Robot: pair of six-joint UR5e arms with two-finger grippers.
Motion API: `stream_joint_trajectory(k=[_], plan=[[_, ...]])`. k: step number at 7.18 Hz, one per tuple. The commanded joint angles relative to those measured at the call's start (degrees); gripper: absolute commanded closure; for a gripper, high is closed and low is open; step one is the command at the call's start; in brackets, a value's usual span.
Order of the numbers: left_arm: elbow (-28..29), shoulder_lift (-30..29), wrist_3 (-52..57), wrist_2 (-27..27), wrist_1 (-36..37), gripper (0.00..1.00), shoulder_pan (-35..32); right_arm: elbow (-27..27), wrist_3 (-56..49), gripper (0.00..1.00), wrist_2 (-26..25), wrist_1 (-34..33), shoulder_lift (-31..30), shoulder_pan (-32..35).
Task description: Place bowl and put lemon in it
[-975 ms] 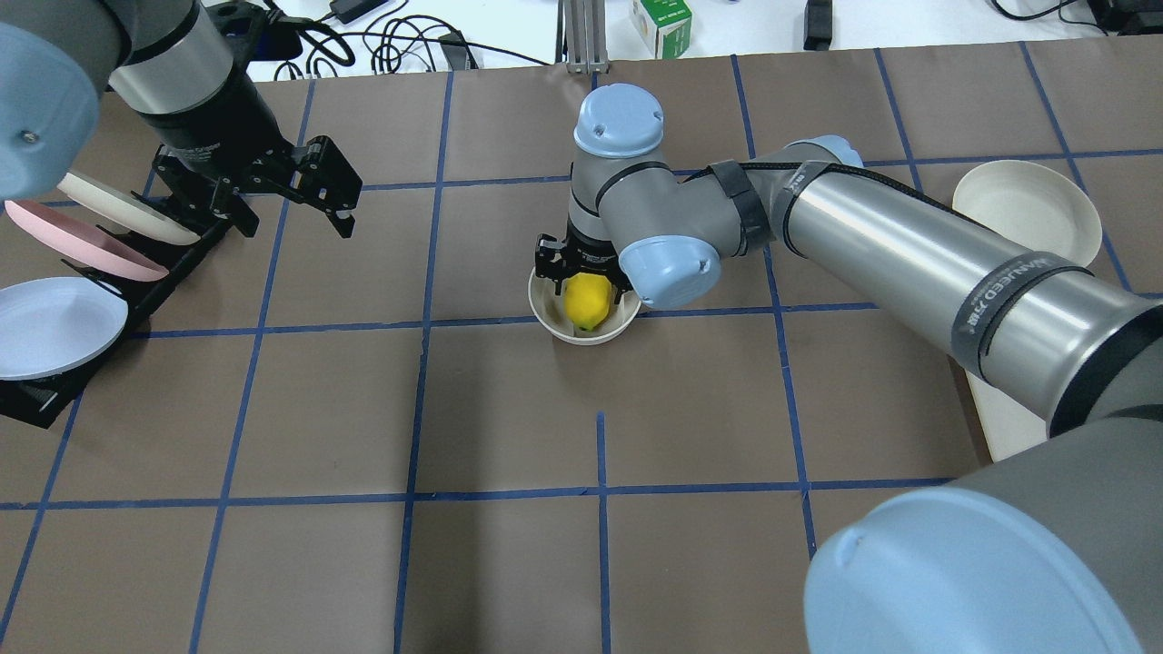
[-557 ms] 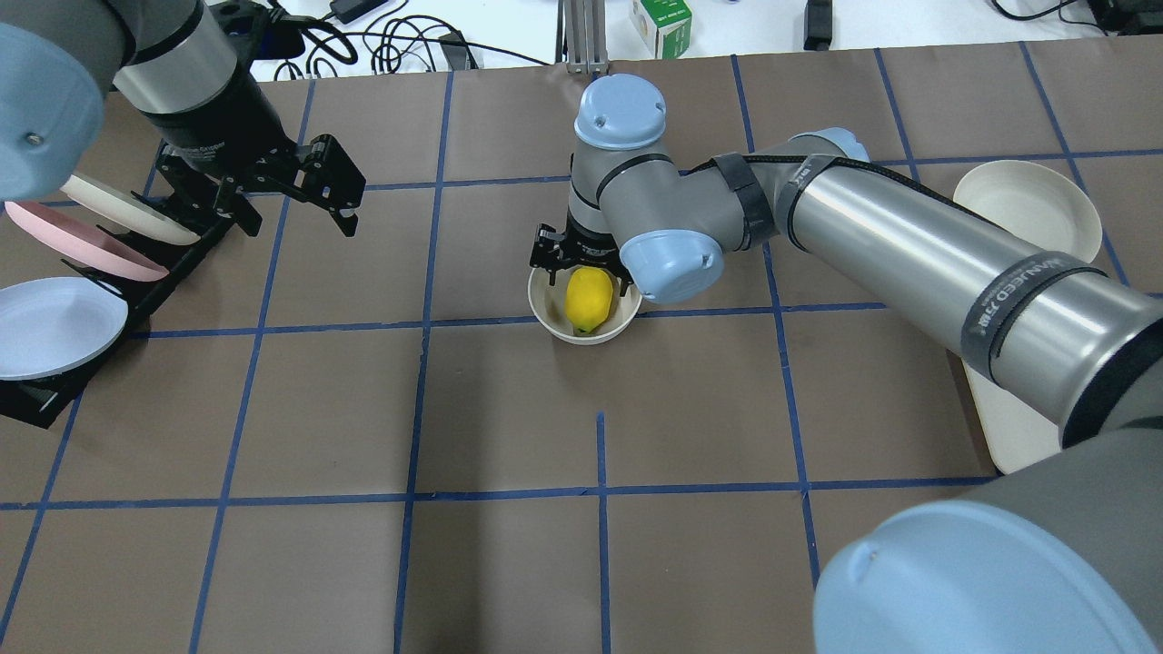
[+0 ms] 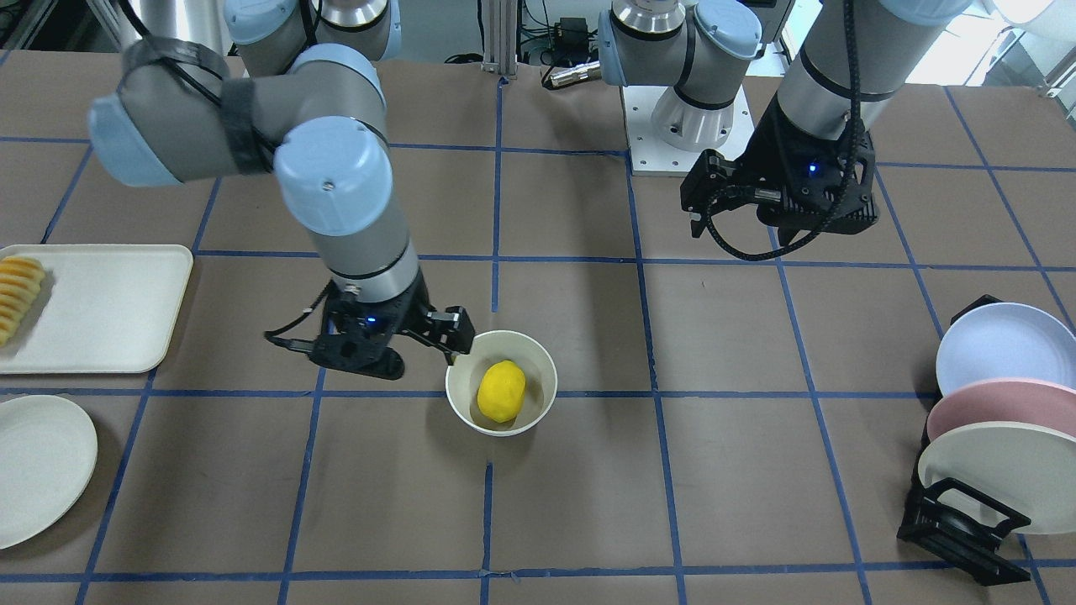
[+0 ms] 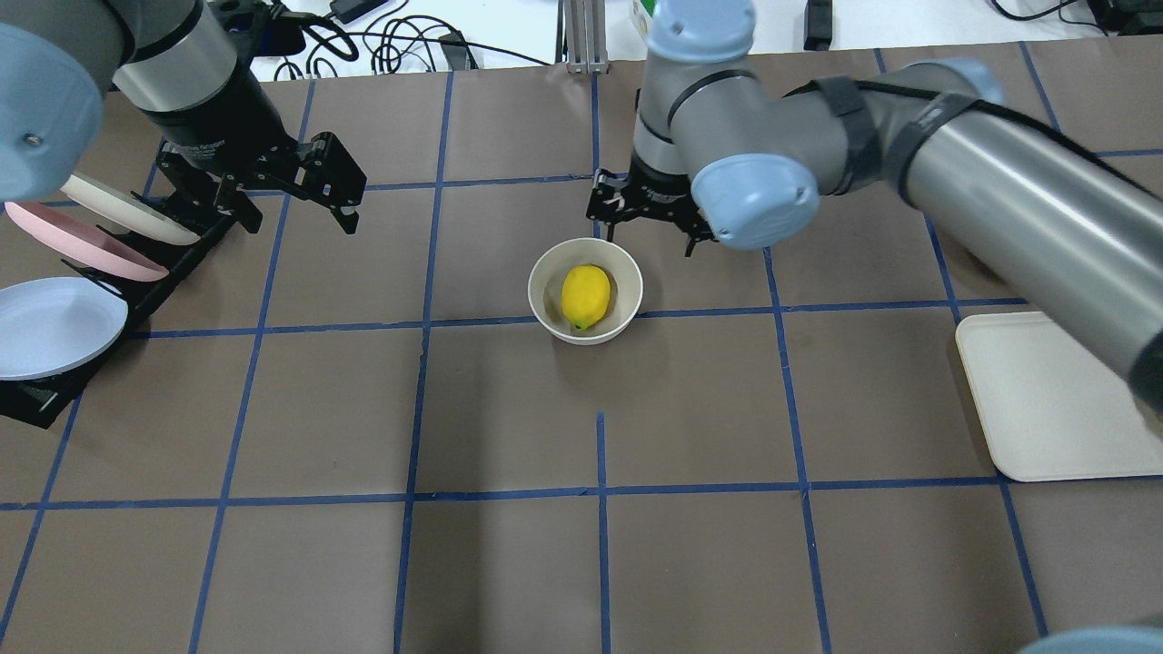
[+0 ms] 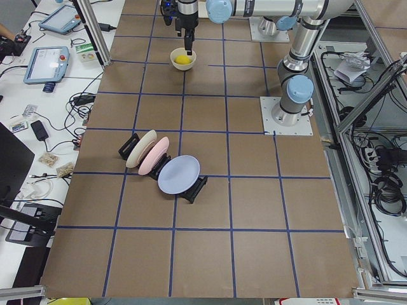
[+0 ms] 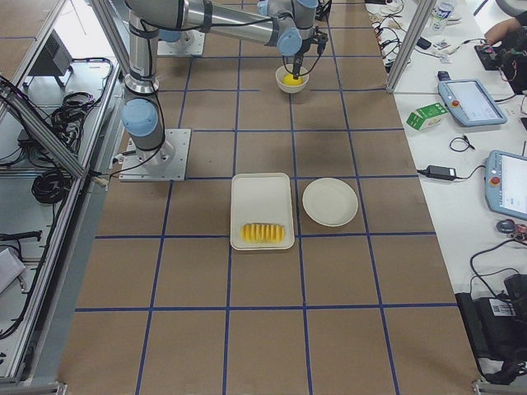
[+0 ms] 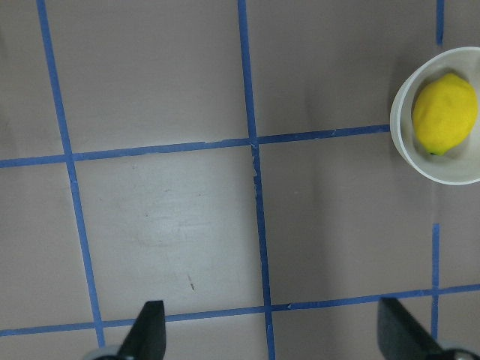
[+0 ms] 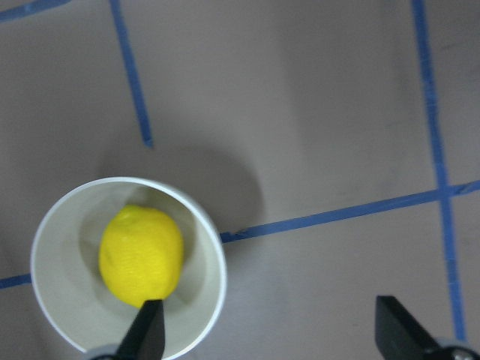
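Observation:
The off-white bowl (image 4: 538,289) stands upright near the table's middle, with the yellow lemon (image 4: 586,295) lying inside it. Both also show in the front view (bowl (image 3: 458,395), lemon (image 3: 502,391)) and in the right wrist view (bowl (image 8: 215,259), lemon (image 8: 141,255)). My right gripper (image 4: 647,222) is open and empty. It hangs above the table just beyond the bowl, clear of the rim. My left gripper (image 4: 300,213) is open and empty, far to the left near the dish rack. Its wrist view shows the bowl (image 7: 395,127) at the right edge.
A black rack (image 4: 91,263) with three plates stands at the left edge. A cream tray (image 4: 1045,400) lies at the right, with sliced food (image 3: 17,294) on it. A flat off-white plate (image 3: 34,466) lies beside the tray.
My right gripper has let go of the lemon, risen and drawn back from the bowl toward the far right. The lemon stays in the bowl. The left arm has not moved.

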Motion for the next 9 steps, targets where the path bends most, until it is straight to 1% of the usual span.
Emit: stream_joint_trajectory(k=[1, 2, 3, 4, 5, 7, 8, 9], plan=[[0.1, 0.0, 0.1, 0.1, 0.2, 0.00, 0.0, 0.0, -6.7, 0.00, -0.5, 6.0, -7.0, -9.5], [0.3, 0.1, 0.0, 0.1, 0.2, 0.00, 0.0, 0.3, -7.0, 0.00, -1.5, 8.7, -7.5, -12.4], [0.2, 0.1, 0.0, 0.1, 0.2, 0.00, 0.0, 0.2, -7.2, 0.00, -5.3, 12.1, -10.3, -12.7], [0.3, 0.1, 0.0, 0.1, 0.2, 0.00, 0.0, 1.0, -7.6, 0.00, -5.6, 12.9, -12.3, -12.9], [0.7, 0.3, 0.1, 0.2, 0.0, 0.00, 0.1, 1.3, -10.8, 0.00, -5.2, 13.3, -12.9, -12.6], [0.5, 0.3, 0.0, 0.2, 0.1, 0.00, 0.1, 1.2, -11.5, 0.00, -5.0, 13.3, -14.7, -12.2], [0.3, 0.3, 0.0, 0.2, 0.1, 0.00, 0.1, 1.1, -11.6, 0.00, -4.2, 13.4, -15.3, -12.1], [0.2, 0.3, 0.0, 0.2, 0.1, 0.00, 0.1, 1.2, -11.6, 0.00, -2.2, 13.4, -17.1, -12.1]])
